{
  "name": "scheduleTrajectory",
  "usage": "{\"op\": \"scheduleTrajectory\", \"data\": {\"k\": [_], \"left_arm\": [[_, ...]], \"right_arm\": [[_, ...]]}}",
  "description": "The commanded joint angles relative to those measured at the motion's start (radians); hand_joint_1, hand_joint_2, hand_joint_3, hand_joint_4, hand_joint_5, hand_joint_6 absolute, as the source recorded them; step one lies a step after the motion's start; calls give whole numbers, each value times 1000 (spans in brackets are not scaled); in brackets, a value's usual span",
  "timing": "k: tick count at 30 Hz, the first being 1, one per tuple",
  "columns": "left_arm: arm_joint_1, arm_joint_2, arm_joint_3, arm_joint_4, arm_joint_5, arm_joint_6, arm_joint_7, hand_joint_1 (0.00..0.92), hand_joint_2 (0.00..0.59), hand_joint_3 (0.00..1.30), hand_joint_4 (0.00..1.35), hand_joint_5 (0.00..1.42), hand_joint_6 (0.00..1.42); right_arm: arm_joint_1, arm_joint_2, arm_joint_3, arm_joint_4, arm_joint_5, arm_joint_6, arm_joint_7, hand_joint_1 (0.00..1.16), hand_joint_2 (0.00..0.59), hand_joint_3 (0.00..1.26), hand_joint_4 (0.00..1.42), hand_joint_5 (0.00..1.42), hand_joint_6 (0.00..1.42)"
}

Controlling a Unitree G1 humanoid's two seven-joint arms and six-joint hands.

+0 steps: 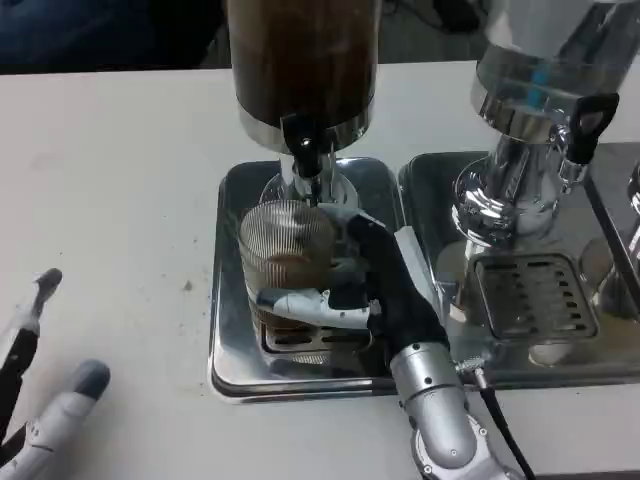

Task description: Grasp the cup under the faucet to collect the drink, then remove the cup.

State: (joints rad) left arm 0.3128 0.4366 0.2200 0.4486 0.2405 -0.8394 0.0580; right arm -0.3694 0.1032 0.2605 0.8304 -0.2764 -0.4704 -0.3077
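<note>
At lower left, the left hand hovers above the white table, fingers spread, holding nothing. The ribbed clear glass cup stands upright, mouth up, under the dark drink dispenser's black faucet. The right hand wraps it from its right, forearm reaching up-left.

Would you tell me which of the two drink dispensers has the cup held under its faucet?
The left dispenser, filled with dark drink: the right hand holds the ribbed clear cup under its black-handled faucet. The right dispenser has nothing on its grille.
</note>
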Motion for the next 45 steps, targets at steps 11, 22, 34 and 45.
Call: {"op": "scheduleTrajectory", "data": {"k": [11,22,34,45], "left_arm": [[-10,11,-14,10,-10,3,-12,0,138,15,0,0,0],[-35,13,-26,33,-7,-3,-21,0,138,15,0,0,0],[-44,17,-43,41,-4,-6,-18,0,138,15,0,0,0],[-48,16,-57,45,-3,-7,-23,0,133,15,0,0,0]], "right_arm": [[70,33,19,-94,-61,-19,-73,1078,135,671,739,790,952],[110,15,27,-172,-97,8,-109,1070,129,698,778,826,1064],[175,-14,37,-262,-100,32,-97,1065,128,711,795,851,1109],[238,-40,41,-373,-123,53,-91,1065,126,723,807,871,1133]]}}
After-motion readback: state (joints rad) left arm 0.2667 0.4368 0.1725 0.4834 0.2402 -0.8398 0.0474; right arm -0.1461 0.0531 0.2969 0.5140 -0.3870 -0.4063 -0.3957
